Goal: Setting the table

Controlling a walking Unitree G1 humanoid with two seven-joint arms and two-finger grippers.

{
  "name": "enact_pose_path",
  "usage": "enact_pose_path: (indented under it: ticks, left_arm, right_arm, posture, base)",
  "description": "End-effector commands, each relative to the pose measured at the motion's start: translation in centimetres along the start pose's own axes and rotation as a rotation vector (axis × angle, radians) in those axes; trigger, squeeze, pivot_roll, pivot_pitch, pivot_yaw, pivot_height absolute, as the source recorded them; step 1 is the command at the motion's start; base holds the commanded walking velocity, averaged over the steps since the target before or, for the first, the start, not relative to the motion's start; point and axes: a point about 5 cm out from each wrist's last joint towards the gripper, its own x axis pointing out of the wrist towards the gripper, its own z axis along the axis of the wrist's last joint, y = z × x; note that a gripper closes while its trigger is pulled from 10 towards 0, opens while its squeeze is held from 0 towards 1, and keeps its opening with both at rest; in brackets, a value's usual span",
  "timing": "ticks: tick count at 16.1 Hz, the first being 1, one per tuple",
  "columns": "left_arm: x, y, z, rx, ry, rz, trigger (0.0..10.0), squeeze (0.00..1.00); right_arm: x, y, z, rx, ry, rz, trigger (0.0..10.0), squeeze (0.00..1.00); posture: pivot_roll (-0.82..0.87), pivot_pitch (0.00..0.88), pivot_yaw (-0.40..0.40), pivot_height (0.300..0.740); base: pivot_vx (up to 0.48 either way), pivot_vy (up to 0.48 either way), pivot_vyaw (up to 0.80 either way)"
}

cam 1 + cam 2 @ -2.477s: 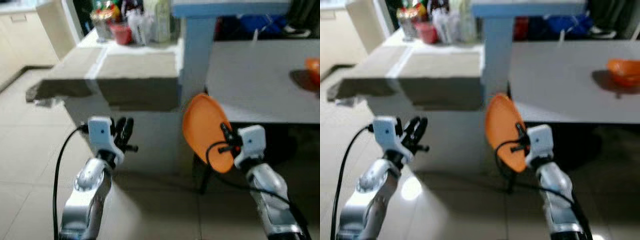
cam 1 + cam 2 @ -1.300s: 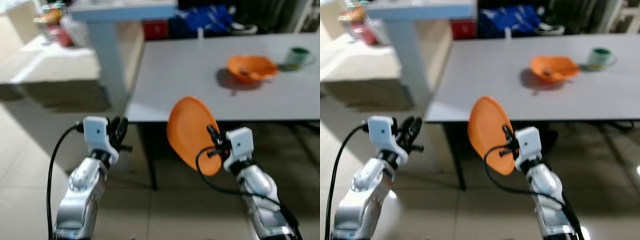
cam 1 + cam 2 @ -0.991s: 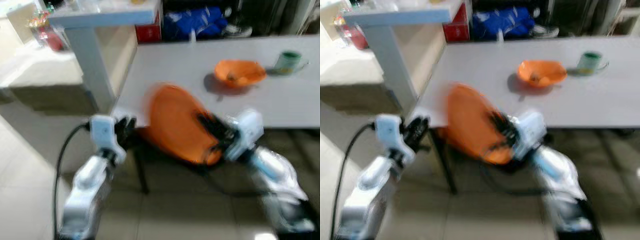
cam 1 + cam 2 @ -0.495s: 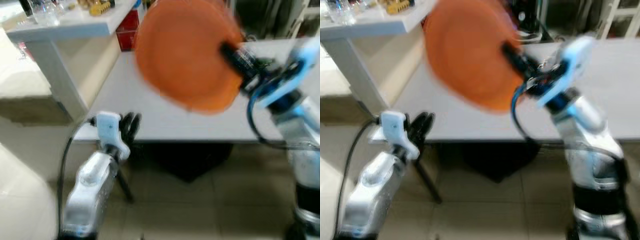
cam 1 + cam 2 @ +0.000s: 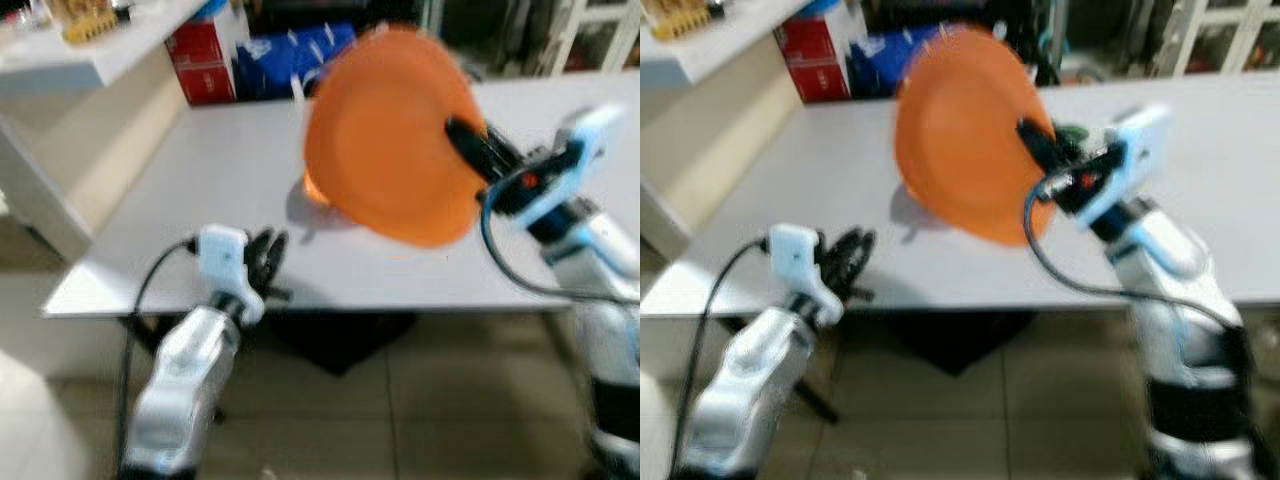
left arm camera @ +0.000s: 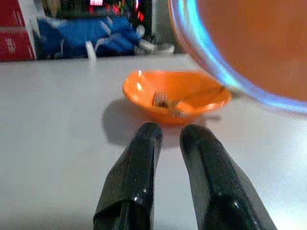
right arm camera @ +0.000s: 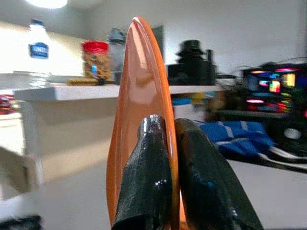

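Grey table (image 5: 180,200) w/ orange bowl (image 6: 175,95)

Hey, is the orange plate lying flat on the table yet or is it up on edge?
On edge, in the air. The right gripper pinches the orange plate by its rim, above the grey table.

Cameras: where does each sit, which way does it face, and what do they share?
Left eye and right eye views: on the head, looking down at the table; both arms show, right gripper holding the plate on edge.
Left wrist view: along the left gripper toward the bowl.
Right wrist view: along its fingers clamping the plate's rim, toward a shelf.
Shared: the plate.
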Motion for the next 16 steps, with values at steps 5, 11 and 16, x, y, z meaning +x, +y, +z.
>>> enact_pose_path:
  ticks: [5,11,16]
  left_arm:
    - [0.6,-0.6,1.0,0.010,-0.045,-0.039,10.0,0.00]
    - [0.9,-0.5,1.3,0.018,-0.052,-0.044,10.0,0.00]
    - [0.8,-0.3,2.1,0.046,-0.065,-0.047,10.0,0.00]
  right_arm:
    - [0.8,-0.5,3.5,-0.095,-0.097,0.000,10.0,0.00]
    - [2.4,-6.0,5.2,-0.060,-0.171,-0.276,10.0,0.00]
    - [3.9,-11.2,1.2,-0.039,-0.031,-0.695,10.0,0.00]
  posture:
    - [-0.27,0.000,0.158,0.740]
    - [-0.26,0.000,0.164,0.740]
    - [-0.20,0.000,0.161,0.740]
  base:
    - [0.000,-0.086,0.00]
    - [0.000,0.000,0.00]
    - [0.000,0.000,0.00]
